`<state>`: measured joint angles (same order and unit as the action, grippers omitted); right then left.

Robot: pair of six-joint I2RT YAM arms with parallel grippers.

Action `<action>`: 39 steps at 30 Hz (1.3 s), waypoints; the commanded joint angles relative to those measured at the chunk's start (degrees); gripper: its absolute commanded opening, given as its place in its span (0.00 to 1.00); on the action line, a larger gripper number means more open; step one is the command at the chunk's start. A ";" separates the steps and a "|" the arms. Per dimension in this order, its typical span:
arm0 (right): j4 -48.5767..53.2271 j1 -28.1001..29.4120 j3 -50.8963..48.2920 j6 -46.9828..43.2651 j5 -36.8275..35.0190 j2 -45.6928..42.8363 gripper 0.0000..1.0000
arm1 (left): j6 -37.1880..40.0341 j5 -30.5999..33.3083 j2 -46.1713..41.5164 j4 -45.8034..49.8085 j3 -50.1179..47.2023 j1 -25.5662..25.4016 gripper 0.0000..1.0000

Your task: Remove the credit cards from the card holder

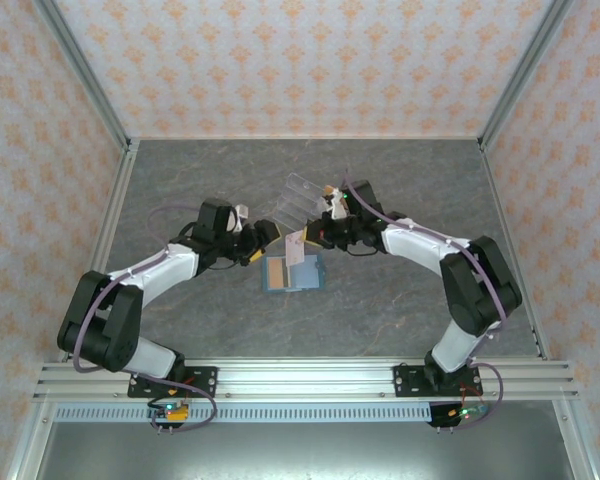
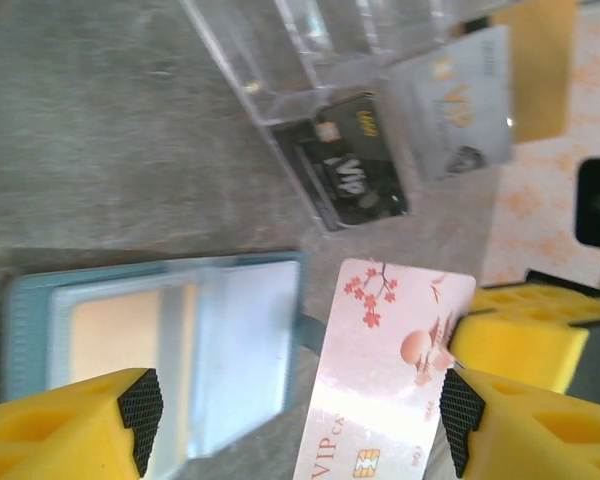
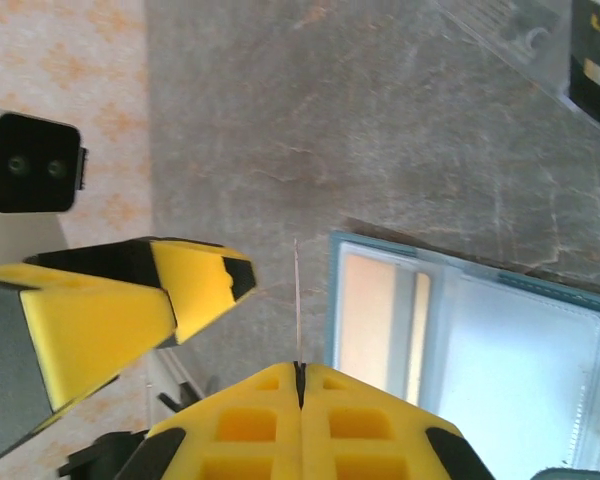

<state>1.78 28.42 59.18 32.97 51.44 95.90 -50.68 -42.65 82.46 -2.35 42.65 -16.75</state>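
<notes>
The teal card holder (image 1: 292,273) lies open and flat on the grey table, with a peach card (image 2: 130,335) behind its clear pocket. Just above it my right gripper (image 3: 300,365) is shut on a pink cherry-blossom card (image 2: 390,370), which appears edge-on in the right wrist view (image 3: 297,300). My left gripper (image 2: 295,420) is open, and its pads (image 2: 138,420) are still short of that card. In the top view the two grippers meet over the holder, the left (image 1: 268,238) and the right (image 1: 310,238).
A clear acrylic tiered stand (image 1: 302,195) sits just behind the holder, with a black card (image 2: 352,165) and a silver card (image 2: 460,100) in it. Aluminium rails and patterned walls enclose the table.
</notes>
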 commanded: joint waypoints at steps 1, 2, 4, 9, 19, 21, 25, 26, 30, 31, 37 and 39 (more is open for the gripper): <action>-8.20 -1.93 -0.70 2.34 7.76 -2.92 0.00 | -2.79 -5.11 -2.03 -8.85 -1.24 0.24 0.77; -9.95 -2.67 -0.73 3.17 9.52 -3.27 0.00 | -3.74 -5.77 -2.11 -10.83 -1.53 0.23 0.77; -11.57 -3.59 -0.58 3.93 11.49 -3.76 0.00 | -5.81 -7.39 -1.99 -14.88 -1.86 0.23 0.77; -17.39 -4.80 -0.14 8.00 14.59 -3.72 0.00 | -10.96 -10.00 -1.34 -24.64 -2.44 0.14 0.71; -24.39 -4.92 -0.40 13.86 15.80 -3.16 0.00 | -15.68 -8.61 -1.60 -31.90 -3.99 -1.35 0.39; -24.45 -4.87 -0.38 13.87 15.80 -2.99 0.00 | -15.93 -8.51 -1.62 -32.57 -3.79 -1.43 0.30; -24.59 -4.94 -0.53 13.83 15.97 -2.28 0.00 | -16.29 -8.27 -1.85 -32.66 -3.25 -1.66 0.08; -24.63 -4.93 -0.64 14.11 15.97 -2.06 0.00 | -16.45 -8.26 -1.86 -32.71 -3.04 -1.77 0.02; -24.81 -4.79 -1.07 15.40 15.95 -1.53 0.16 | -16.48 -7.59 -2.17 -31.82 -2.67 -2.21 0.00; -24.96 -4.68 -1.17 15.66 16.02 -1.39 0.21 | -16.62 -7.32 -2.26 -31.71 -2.58 -2.29 0.00; -24.62 -3.66 -0.73 16.46 16.06 -0.59 0.32 | -17.15 -5.66 -2.34 -31.02 -1.90 -2.60 0.00; -24.90 -3.65 -0.66 16.69 16.23 -0.22 0.29 | -17.35 -4.81 -2.32 -30.79 -1.90 -2.59 0.00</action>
<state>-20.18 24.38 58.28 49.15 66.04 94.72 -67.68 -49.50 81.12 -33.67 39.31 -19.03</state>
